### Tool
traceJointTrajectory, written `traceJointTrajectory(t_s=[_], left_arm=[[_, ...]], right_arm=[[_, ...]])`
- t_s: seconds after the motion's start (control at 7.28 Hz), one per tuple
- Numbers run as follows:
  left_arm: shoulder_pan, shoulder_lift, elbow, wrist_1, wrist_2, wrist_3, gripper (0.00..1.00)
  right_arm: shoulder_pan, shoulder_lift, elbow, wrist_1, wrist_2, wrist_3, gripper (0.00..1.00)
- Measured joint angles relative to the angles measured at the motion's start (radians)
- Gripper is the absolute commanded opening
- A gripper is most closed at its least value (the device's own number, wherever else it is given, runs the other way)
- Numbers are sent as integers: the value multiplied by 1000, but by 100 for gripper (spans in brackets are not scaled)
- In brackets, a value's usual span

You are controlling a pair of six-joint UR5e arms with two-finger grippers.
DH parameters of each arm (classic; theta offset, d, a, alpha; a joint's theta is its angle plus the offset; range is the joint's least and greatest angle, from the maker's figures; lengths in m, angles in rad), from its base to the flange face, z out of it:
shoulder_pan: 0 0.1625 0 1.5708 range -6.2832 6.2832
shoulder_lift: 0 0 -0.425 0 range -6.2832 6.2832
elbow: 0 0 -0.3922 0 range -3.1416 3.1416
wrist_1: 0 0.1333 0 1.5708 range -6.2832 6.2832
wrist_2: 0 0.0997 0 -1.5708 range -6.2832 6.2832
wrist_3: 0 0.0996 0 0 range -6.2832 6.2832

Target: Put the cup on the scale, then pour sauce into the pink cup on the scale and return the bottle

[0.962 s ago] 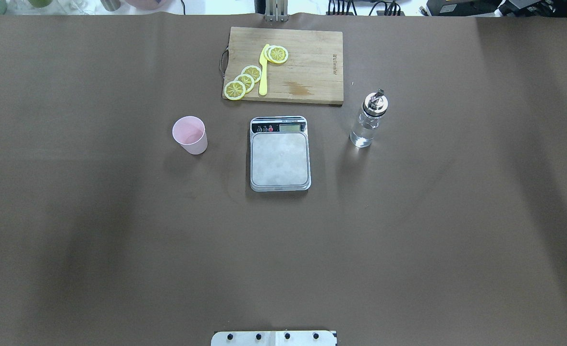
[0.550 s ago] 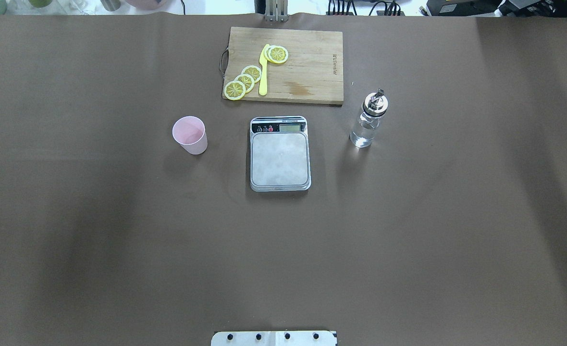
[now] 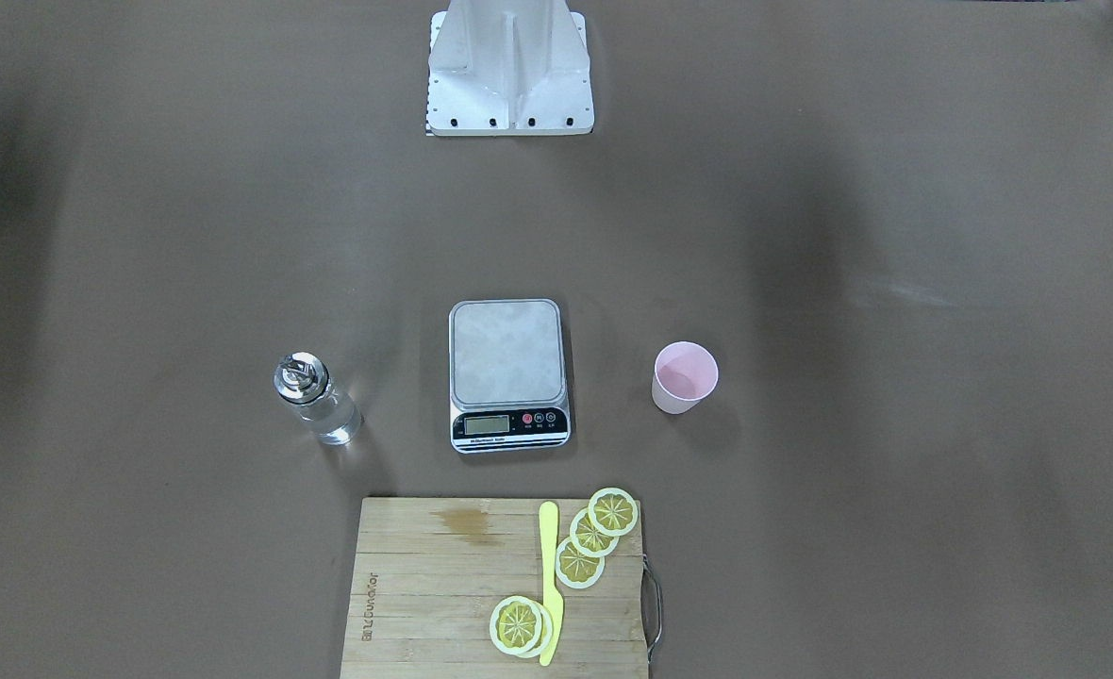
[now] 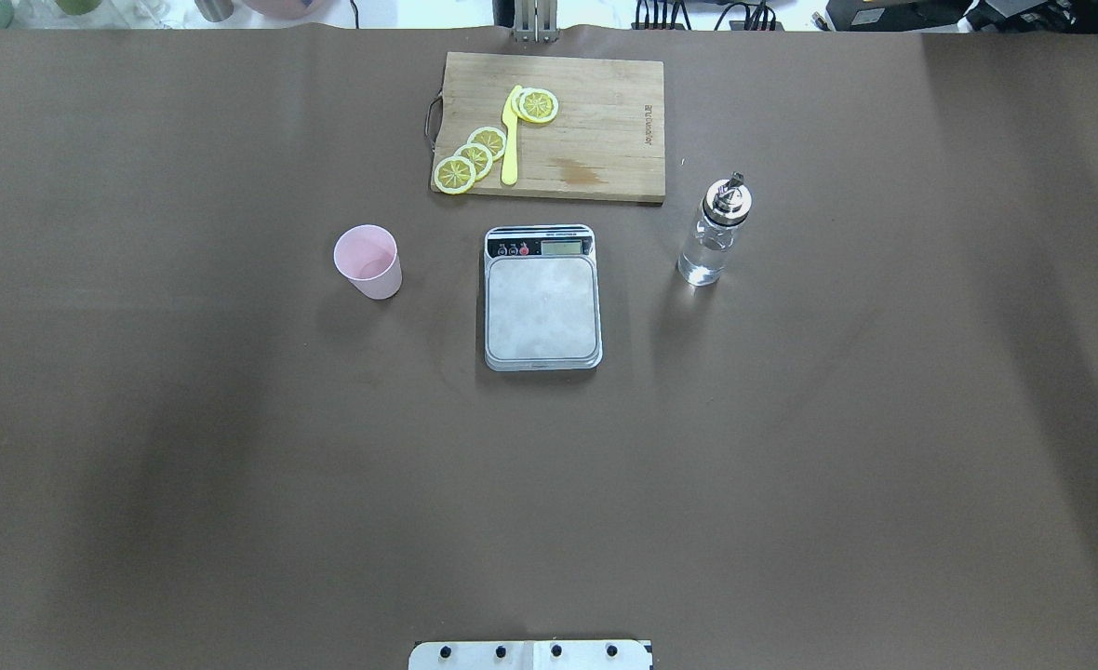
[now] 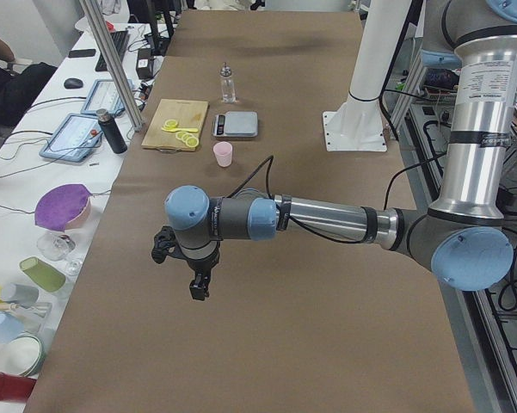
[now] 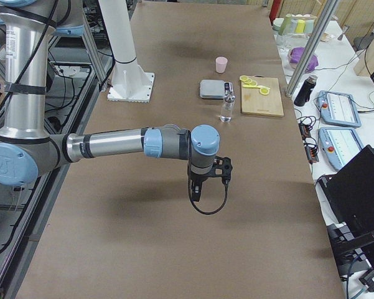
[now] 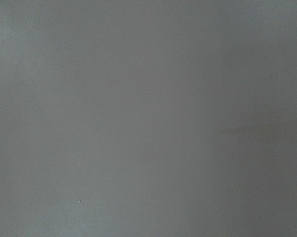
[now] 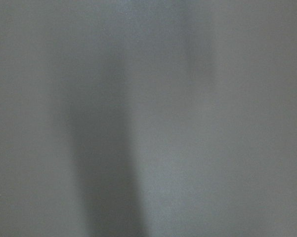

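Note:
The pale pink cup (image 4: 368, 261) stands upright on the brown table, left of the scale (image 4: 542, 307), whose steel platform is bare. The clear glass bottle (image 4: 715, 233) with its metal pourer cap stands right of the scale, with clear liquid in it. All three also show in the front view: cup (image 3: 684, 377), scale (image 3: 507, 354), bottle (image 3: 316, 401). My left gripper (image 5: 198, 288) hangs over the table's left end, far from the cup. My right gripper (image 6: 196, 193) hangs over the right end, far from the bottle. I cannot tell whether either is open. Both wrist views show only bare table.
A wooden cutting board (image 4: 595, 130) with lemon slices (image 4: 475, 154) and a yellow knife (image 4: 510, 140) lies just behind the scale. The robot's white base (image 3: 509, 66) stands at the near edge. Operators' gear lines the table's far side (image 5: 77, 129).

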Motion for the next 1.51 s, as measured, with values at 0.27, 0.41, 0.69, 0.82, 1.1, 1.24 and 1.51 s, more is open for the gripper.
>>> traceJointTrajectory(t_s=[0.27, 0.41, 0.69, 0.82, 1.1, 1.24, 1.51], left_arm=[[0, 0, -1, 0, -2, -1, 98], [1, -8, -9, -1, -3, -18, 98], [38, -69, -88, 4, -3, -210, 98], [105, -113, -139, 8, -1, -369, 98], [288, -222, -213, 6, 8, -737, 98], [383, -280, -228, 2, 30, -893, 98], [569, -380, -172, -67, 154, -1116, 98]], right_arm=[[0, 10, 2, 7, 6, 1, 100], [0, 18, 6, 9, 5, 1, 100], [-7, 55, 15, 11, 4, 1, 100], [-10, 63, 17, 11, 14, 1, 100], [-12, 58, 17, 11, 43, 2, 100], [-12, 59, 18, 12, 54, 2, 100], [-12, 66, 18, 12, 73, 3, 100]])
